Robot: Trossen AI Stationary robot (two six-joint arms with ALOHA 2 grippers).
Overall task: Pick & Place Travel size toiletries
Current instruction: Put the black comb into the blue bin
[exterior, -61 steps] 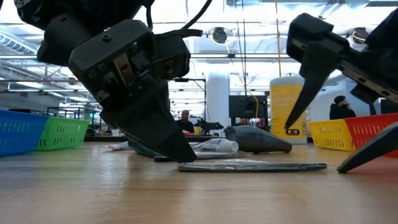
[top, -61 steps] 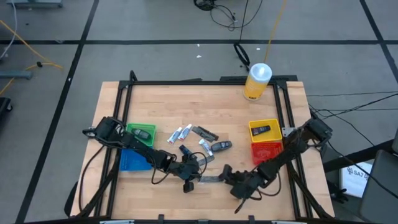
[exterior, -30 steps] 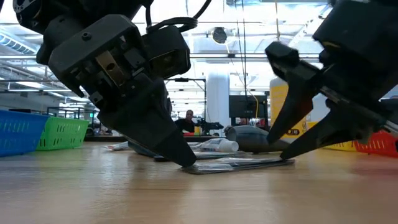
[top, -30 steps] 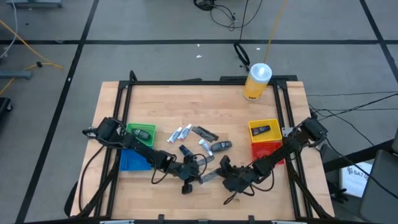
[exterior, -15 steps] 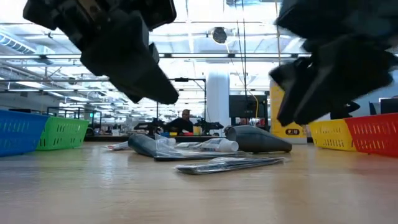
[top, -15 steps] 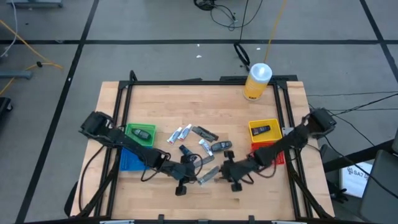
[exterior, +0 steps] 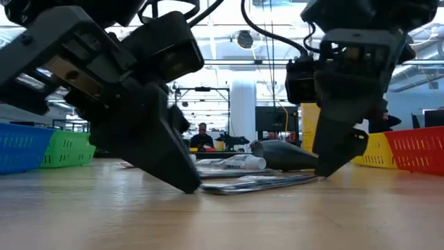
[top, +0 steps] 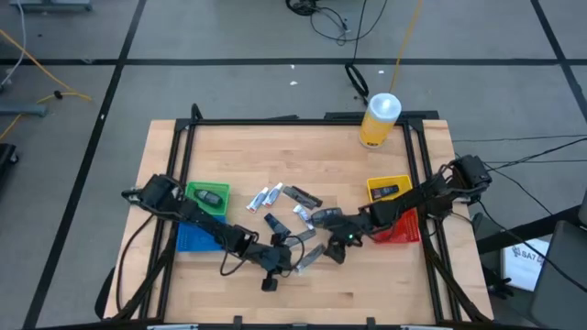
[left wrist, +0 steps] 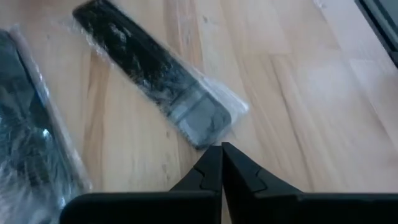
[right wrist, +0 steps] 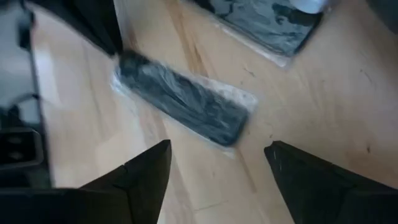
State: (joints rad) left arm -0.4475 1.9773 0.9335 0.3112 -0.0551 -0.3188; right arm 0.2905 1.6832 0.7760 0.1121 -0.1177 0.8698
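blue bin [top: 194,236]: front-left of table, next to the left arm.
green bin [top: 208,196]: just behind the blue bin, one dark packet [top: 210,194] lying in it.
left gripper [top: 286,263]: low at front-centre of table, fingers pressed together, nothing between them; tips just short of the wrapped packet's end, seen in the left wrist view [left wrist: 221,163].
wrapped packet [top: 310,256]: flat dark item in clear film, lying on the wood between the two grippers, held by neither; also [left wrist: 151,79], [right wrist: 181,98], [exterior: 260,182].
loose toiletries [top: 292,203]: small cluster mid-table behind the grippers, white-and-blue tubes [top: 268,195] on the left side, dark packets on the right side.
right gripper [top: 336,244]: just right of the wrapped packet, fingers spread apart, empty; in the right wrist view [right wrist: 214,163] the packet lies beyond the fingertips, apart from them.
yellow bin [top: 389,191]: right side of table, one dark packet [top: 382,192] inside.
red bin [top: 398,225]: touching the yellow bin on its front side, partly under the right arm.
yellow bottle [top: 379,120]: upright at back-right of table, white cap.
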